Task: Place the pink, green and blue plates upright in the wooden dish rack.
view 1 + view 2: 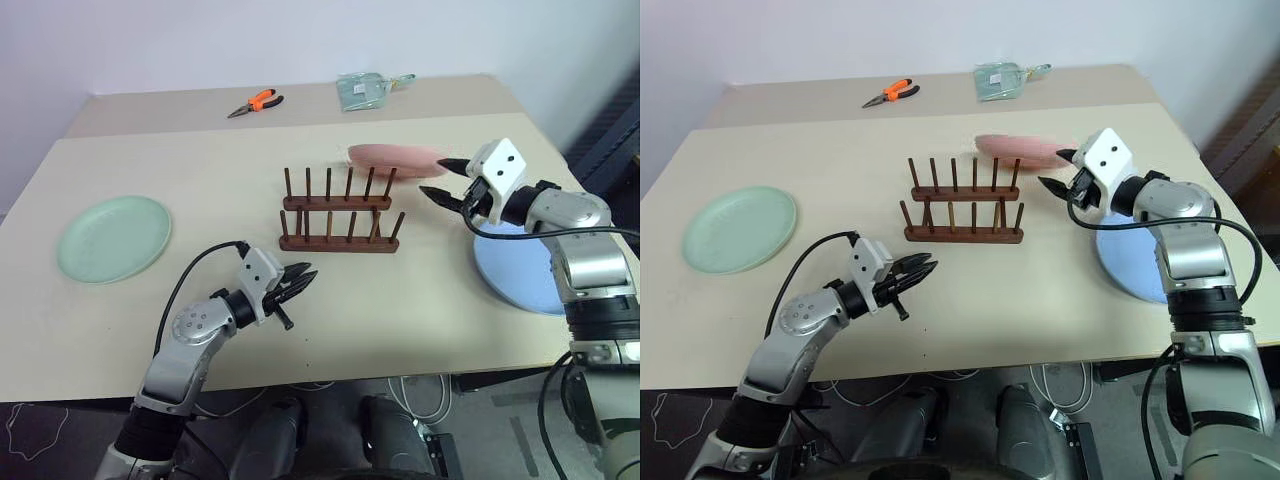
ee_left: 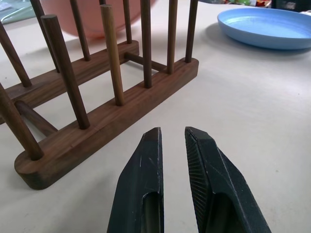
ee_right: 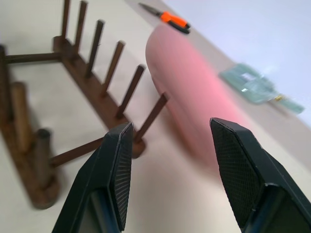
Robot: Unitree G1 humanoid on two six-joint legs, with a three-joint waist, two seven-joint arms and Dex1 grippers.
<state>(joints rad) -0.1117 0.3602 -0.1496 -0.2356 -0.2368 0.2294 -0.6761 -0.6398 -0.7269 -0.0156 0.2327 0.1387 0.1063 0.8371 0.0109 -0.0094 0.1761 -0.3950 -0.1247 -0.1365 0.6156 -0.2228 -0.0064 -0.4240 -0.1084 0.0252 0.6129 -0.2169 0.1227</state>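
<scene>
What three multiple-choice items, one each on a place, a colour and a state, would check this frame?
1. Where is the green plate?
A. Flat on the table, to the robot's left of the wooden dish rack
B. Upright in the rack
C. Stacked on the blue plate

2. What colour are the handles of the pliers?
A. Blue
B. Orange
C. Green

3. How do the jaws of the right gripper stand?
A. Shut on the blue plate
B. Shut on a rack peg
C. Open, gripping nothing

Answers:
1 A: the plate lies flat, well apart from the rack on that side.
2 B: the handles are bright orange against the far tabletop.
3 C: the right wrist view shows a wide gap with nothing clamped between them.
</scene>
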